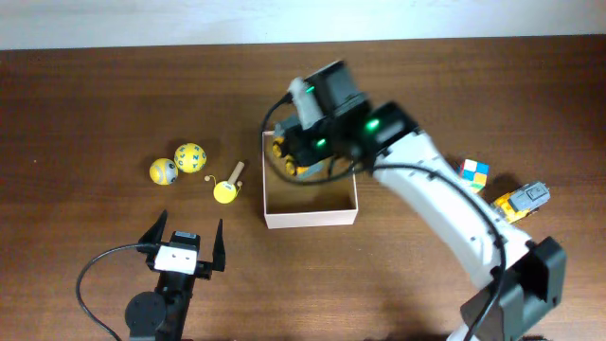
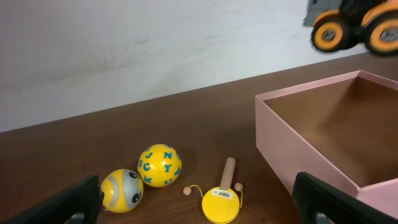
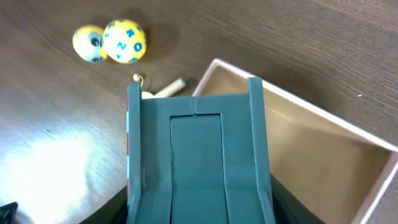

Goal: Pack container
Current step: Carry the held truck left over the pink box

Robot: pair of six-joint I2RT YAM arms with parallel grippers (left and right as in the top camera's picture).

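Observation:
The container (image 1: 312, 217) is a shallow square box with pink walls and a tan inside, standing mid-table; it also shows in the left wrist view (image 2: 292, 146) and the right wrist view (image 3: 311, 109). My right gripper (image 1: 295, 147) hangs over the container's back left corner, shut on a toy truck (image 1: 287, 154) with a grey bed (image 3: 199, 149) and orange wheels (image 2: 329, 34). The bed fills the space between the right gripper's (image 3: 198, 208) fingers. My left gripper (image 1: 187, 237) stands open near the front edge, nothing between its fingers (image 2: 68, 202).
Left of the container lie a yellow lettered ball (image 1: 190, 157), a yellow and grey ball (image 1: 163, 170) and a yellow rattle drum with a wooden handle (image 1: 227, 188). To the right sit a colour cube (image 1: 474, 173) and a yellow toy vehicle (image 1: 521, 200).

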